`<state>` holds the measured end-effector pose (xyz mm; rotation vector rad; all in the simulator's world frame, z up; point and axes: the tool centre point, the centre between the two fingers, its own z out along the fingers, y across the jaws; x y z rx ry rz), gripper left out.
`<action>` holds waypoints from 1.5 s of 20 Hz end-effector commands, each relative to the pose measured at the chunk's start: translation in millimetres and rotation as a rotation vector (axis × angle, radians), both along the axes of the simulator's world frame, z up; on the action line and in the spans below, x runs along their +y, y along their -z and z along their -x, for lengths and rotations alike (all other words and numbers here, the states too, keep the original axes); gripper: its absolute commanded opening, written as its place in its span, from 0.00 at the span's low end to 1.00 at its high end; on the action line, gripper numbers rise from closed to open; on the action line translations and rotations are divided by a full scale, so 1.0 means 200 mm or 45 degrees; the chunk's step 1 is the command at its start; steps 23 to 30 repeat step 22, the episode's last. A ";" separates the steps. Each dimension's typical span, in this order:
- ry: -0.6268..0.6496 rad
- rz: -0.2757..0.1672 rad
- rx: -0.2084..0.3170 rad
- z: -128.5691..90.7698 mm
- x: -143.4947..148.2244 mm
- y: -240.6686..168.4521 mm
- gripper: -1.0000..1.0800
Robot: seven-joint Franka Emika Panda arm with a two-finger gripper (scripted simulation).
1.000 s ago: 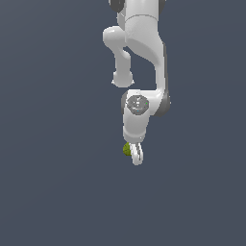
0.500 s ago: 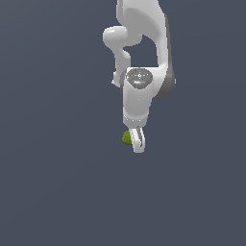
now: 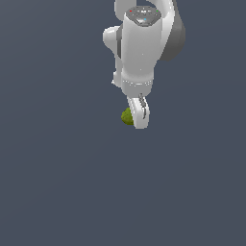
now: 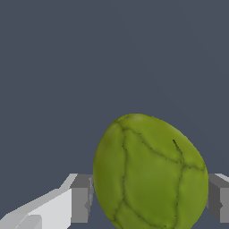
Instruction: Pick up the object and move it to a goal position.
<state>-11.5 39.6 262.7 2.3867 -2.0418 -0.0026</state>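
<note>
The lumpy olive-green blob (image 4: 150, 172) sits clamped between the white pincer's (image 3: 139, 117) grey pads (image 4: 81, 197). The wrist view shows its veined skin; the exterior view shows only a sliver (image 3: 127, 116) peeking beside the pincer.

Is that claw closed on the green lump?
Yes. The gripper is shut on the green object; grey pads press both its sides.

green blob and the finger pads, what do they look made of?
Object: olive-green, matte, with dark crack-like veins across a rounded surface. It looks organic, like a rind or leafy skin, though a render's texture can't settle that.
Finger pads: flat grey blocks, dull, with no highlights; they could be rubber or plastic.
Gripper body: smooth white with a soft sheen, like painted plastic or metal.
</note>
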 end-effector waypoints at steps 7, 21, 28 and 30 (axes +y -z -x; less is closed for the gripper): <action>0.001 0.002 -0.002 0.07 -0.01 -0.46 0.00; -0.002 0.001 -0.002 0.11 -0.01 -0.77 0.00; -0.002 0.001 -0.002 0.11 -0.01 -0.77 0.00; -0.002 0.001 -0.002 0.11 -0.01 -0.77 0.00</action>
